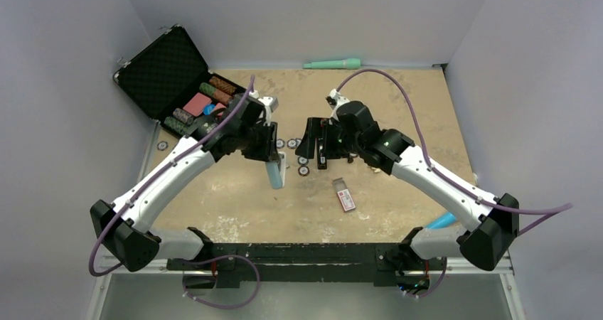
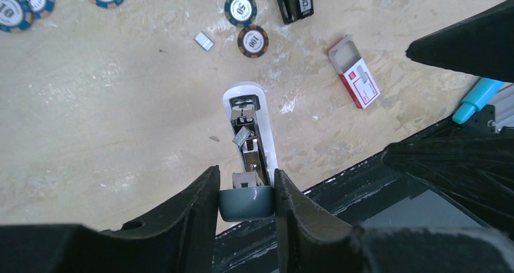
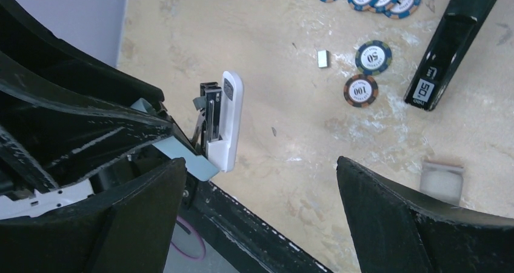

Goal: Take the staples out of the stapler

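Note:
A slim black tool (image 1: 321,155) lies on the table beside two poker chips; it also shows in the left wrist view (image 2: 294,0) and the right wrist view (image 3: 451,42). A tiny silvery strip of staples (image 2: 204,40) lies on the table near the chips (image 3: 323,57). My left gripper (image 2: 245,185) is shut on the teal end of the pale teal and white stapler (image 2: 250,133), whose open silvery channel holds a small crooked metal piece (image 2: 242,136). My right gripper (image 3: 260,161) is open and empty, above the table by the black tool (image 1: 318,141).
A small red-and-white box (image 2: 357,76) lies open in front of the slim black tool. Poker chips (image 2: 253,40) are scattered mid-table. An open black case (image 1: 167,78) stands at the back left. A green bar (image 1: 333,63) lies at the back wall, and a blue pen (image 2: 479,97) by the front rail.

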You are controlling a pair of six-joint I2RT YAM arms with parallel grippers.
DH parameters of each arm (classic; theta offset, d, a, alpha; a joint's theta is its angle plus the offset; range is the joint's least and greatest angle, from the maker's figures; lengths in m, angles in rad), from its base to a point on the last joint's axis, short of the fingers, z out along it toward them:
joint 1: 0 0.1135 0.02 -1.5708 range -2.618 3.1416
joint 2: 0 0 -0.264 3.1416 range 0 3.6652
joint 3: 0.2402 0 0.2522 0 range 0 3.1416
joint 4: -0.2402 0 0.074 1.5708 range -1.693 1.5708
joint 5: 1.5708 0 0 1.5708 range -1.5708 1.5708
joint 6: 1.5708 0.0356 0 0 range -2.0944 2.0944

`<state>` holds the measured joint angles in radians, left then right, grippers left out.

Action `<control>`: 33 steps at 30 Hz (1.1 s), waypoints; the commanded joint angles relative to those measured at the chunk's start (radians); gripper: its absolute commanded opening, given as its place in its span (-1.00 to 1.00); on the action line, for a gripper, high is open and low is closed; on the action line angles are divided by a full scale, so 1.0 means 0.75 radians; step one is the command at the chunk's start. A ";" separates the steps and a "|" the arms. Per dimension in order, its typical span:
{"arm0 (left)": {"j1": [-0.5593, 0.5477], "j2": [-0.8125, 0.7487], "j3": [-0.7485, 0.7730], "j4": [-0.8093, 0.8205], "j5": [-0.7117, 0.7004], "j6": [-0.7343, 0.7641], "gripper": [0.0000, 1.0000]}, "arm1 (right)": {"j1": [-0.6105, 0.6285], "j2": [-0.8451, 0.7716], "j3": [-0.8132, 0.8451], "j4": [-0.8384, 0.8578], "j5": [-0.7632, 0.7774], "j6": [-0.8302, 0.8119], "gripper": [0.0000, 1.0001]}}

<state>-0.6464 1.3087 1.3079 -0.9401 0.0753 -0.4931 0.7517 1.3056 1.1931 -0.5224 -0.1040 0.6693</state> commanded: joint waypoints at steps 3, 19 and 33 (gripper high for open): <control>0.110 -0.073 0.244 -0.064 0.254 0.139 -1.00 | -0.007 -0.107 0.039 0.285 -0.090 -0.044 0.97; 0.160 -0.032 0.575 0.072 0.737 0.032 -1.00 | -0.251 -0.306 -0.199 0.913 -0.783 0.125 0.97; 0.163 0.058 0.743 0.021 0.796 -0.038 -1.00 | -0.256 -0.350 -0.393 1.344 -0.912 0.349 0.97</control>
<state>-0.5304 1.3521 1.8290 -0.9581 0.6270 -0.4873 0.5625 1.0573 0.9142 0.3416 -0.7292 0.8814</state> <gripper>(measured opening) 0.395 0.986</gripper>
